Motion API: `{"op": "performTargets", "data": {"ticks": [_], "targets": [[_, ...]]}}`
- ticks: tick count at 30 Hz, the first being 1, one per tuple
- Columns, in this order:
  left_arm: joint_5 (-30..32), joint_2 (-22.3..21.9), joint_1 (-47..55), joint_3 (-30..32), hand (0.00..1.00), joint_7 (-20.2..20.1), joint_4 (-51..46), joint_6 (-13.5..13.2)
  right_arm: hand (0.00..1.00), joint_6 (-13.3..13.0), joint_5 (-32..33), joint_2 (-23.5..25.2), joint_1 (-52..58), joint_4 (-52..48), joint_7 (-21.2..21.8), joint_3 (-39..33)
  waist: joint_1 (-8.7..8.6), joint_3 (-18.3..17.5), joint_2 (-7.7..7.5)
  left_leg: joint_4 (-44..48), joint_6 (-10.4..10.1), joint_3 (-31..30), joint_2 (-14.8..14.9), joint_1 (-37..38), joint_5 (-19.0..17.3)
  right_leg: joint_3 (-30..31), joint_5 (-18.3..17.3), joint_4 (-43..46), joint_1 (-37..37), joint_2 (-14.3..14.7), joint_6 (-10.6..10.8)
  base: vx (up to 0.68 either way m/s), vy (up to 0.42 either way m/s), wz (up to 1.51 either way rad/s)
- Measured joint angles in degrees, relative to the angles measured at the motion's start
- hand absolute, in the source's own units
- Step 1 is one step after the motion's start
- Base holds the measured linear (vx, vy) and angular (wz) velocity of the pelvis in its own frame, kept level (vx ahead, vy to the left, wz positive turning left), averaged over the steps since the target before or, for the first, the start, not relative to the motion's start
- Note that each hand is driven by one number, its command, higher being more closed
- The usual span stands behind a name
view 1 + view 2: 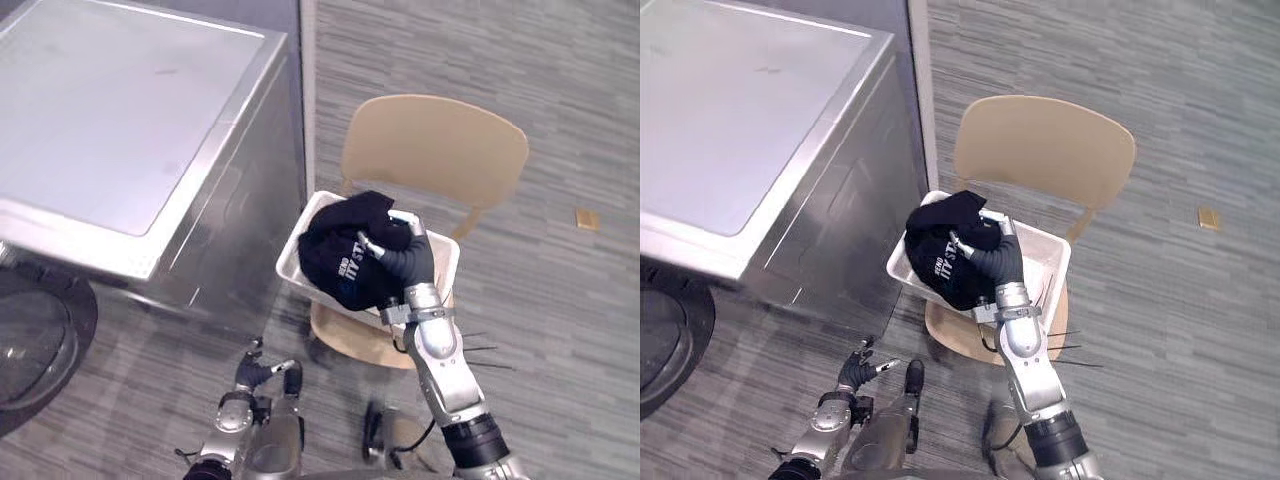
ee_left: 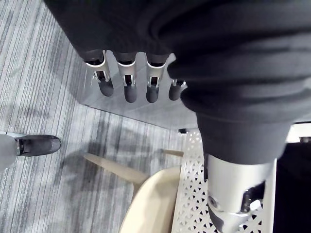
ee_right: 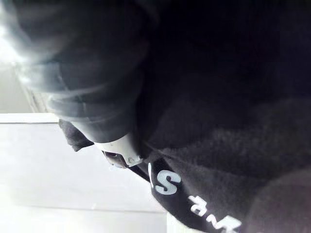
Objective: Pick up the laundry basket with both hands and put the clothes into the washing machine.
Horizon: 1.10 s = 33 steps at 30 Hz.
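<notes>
Left robot hand (image 1: pixel 262 376) lower centre, fingers slack — right robot hand (image 1: pixel 402 256) curled into black garment (image 1: pixel 335 245) in basket (image 1: pixel 288 268); we judge cloth soft, light — grab bunched folds.

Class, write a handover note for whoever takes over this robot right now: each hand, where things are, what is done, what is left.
Left hand: open, empty, low beside the chair.
Right hand: in the basket, fingers curled into the black garment.
Basket: on the chair seat, next to the washer; the washer door looks open.
Done: garment gripped.
Left: basket not lifted; garment not yet in the washer. Lift it out, carry it over, load it.
</notes>
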Motion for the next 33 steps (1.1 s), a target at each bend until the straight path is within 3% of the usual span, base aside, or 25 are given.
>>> {"op": "performTargets", "data": {"ticks": [2, 4, 6, 7, 8, 9, 10, 11, 13, 15, 19, 22, 28, 29, 33], "targets": [[-0.04, 0.14, 2.78, 0.98, 0.00, 0.73, -6.69, -0.19, 1.00, -0.34, -0.23, -0.46, -1.12, -0.06, 0.23, 1.58, 0.38, -0.39, -0.16, 0.26, -1.87, -2.77, -0.31, -2.32, 1.73, 0.70, -3.95, -6.00, 3.03, 1.07, 0.01, -0.21, -0.263, 0.68], [-0.77, -0.12, 4.86, 0.83, 0.00, 1.24, -11.69, -0.50, 1.00, -0.57, -0.18, -1.09, -1.35, 0.04, 0.13, 2.04, 3.02, -1.44, -0.10, -1.52, -2.97, -3.48, 0.39, -4.76, 4.13, 0.46, -7.62, -11.79, 3.46, 2.57, -1.47, -0.25, -0.248, 0.34], [-4.14, -3.33, 8.42, 0.39, 0.00, 1.19, -18.18, -0.76, 1.00, -0.77, 1.51, -3.29, -3.18, 3.47, -0.03, 2.13, 3.11, -2.11, 4.80, -1.52, -4.25, -7.91, 3.04, -8.49, 7.49, -2.84, -6.30, -14.67, 2.63, 7.49, -4.07, -0.31, -0.215, 0.46], [-5.37, -4.08, 10.19, -0.15, 0.00, 1.14, -21.16, -0.91, 1.00, -0.68, 2.57, -3.73, -3.72, 5.36, -0.18, 1.97, 3.30, -2.16, 5.84, -1.80, -4.07, -8.87, 3.81, -8.57, 7.23, -3.65, -6.01, -14.63, 2.41, 8.63, -4.58, -0.29, -0.158, 0.56], [-6.53, -4.94, 12.29, -0.89, 0.00, 1.13, -25.28, -1.13, 1.00, -0.48, 4.03, -4.47, -3.88, 6.92, -0.27, 1.91, 3.28, -2.47, 6.82, -3.40, -3.01, -8.25, 4.81, -8.57, 4.24, -5.79, -5.34, -15.08, 2.79, 9.39, -5.61, -0.26, -0.161, 0.96], [-6.92, -4.88, 12.72, -2.48, 0.00, 1.05, -28.58, -1.41, 1.00, -0.45, 4.72, -5.39, -3.94, 7.18, -0.31, 1.60, 3.07, -2.47, 6.76, -5.15, 1.07, -4.14, 4.78, -8.72, -5.65, -9.07, -3.22, -18.16, 3.59, 8.06, -6.77, -0.25, -0.083, 1.19], [-6.77, -4.87, 12.59, -2.84, 0.00, 1.02, -30.82, -1.58, 1.00, -0.61, 5.73, -5.63, -4.83, 7.86, -0.17, 0.82, 2.97, -2.37, 5.73, -4.95, 0.95, -0.92, 3.94, -9.37, -5.94, -10.49, -2.02, -19.70, 3.20, 6.44, -7.29, -0.24, -0.063, 1.23], [-6.71, -4.77, 12.60, -2.91, 0.00, 1.04, -33.63, -2.40, 1.00, -0.51, 7.33, -5.56, -6.33, 9.12, -0.13, 0.28, 3.04, -2.46, 5.03, -2.22, -0.78, 2.12, 2.21, -9.70, -3.88, -11.74, -0.31, -21.11, 2.68, 4.44, -7.60, -0.26, -0.052, 1.03], [-6.62, -4.22, 12.59, -2.74, 0.00, 1.17, -38.67, -3.39, 1.00, -0.49, 9.42, -5.65, -7.42, 9.11, -0.18, 0.10, 2.93, -2.71, 5.58, 8.08, -0.79, 6.14, 0.72, -9.03, -4.27, -14.21, 1.91, -22.72, 2.24, 2.30, -7.78, -0.20, -0.066, 0.83], [-5.41, -3.87, 10.33, -2.72, 0.00, 1.60, -41.35, -5.49, 1.00, -0.52, 10.83, -5.63, -8.24, 9.08, -0.09, 1.20, 2.47, -3.17, 6.27, 13.98, -0.08, 8.71, 2.18, -3.15, -7.59, -16.97, 2.56, -22.74, 2.41, 1.54, -8.02, -0.15, 0.001, 0.67], [0.14, -3.35, 1.52, -8.04, 0.00, 3.99, -41.03, -6.19, 1.00, -0.54, 12.71, -5.02, -13.84, 9.10, 0.23, 2.97, 0.93, -4.31, 7.91, -1.34, -3.69, 9.29, 4.64, 6.55, -6.16, -21.38, 4.70, -24.59, 2.27, 2.92, -6.90, -0.10, 0.071, 0.58], [4.83, -1.44, -3.43, -11.84, 0.00, 5.37, -40.20, -6.17, 1.00, -0.54, 15.32, -0.90, -16.64, 9.10, 1.34, 6.58, 1.11, -5.32, 6.52, -2.64, -3.83, 9.93, 4.15, 7.41, -6.26, -20.98, 6.17, -25.07, 2.52, 2.34, -5.60, -0.10, 0.136, 0.04], [9.09, -0.06, -6.91, -13.36, 0.00, 9.80, -38.69, -5.59, 1.00, -0.48, 24.83, 3.63, -20.17, 12.57, 5.35, 19.69, 1.56, -7.76, 5.67, -3.07, -3.71, 11.86, 3.09, 10.90, -6.29, -18.27, 8.07, -26.88, 5.30, 1.87, -4.58, -0.08, 0.082, -0.16], [9.12, 0.16, -7.72, -13.49, 1.00, 10.31, -37.49, -5.26, 1.00, -0.37, 26.55, 3.60, -20.17, 13.12, 5.72, 20.37, 1.55, -8.23, 5.61, -3.07, -3.67, 11.90, 3.19, 11.09, -6.26, -18.14, 8.17, -26.91, 5.43, 1.99, -4.68, -0.07, -0.001, -0.11], [11.98, 1.06, -9.19, -14.21, 1.00, 12.72, -33.89, -3.59, 1.00, 0.22, 34.17, 3.10, -20.15, 15.88, 6.27, 22.41, 1.47, -10.33, 5.70, -3.02, -3.96, 12.49, 4.08, 11.31, -5.98, -17.30, 9.13, -27.76, 5.55, 3.10, -5.57, -0.04, -0.041, -0.13]]}}
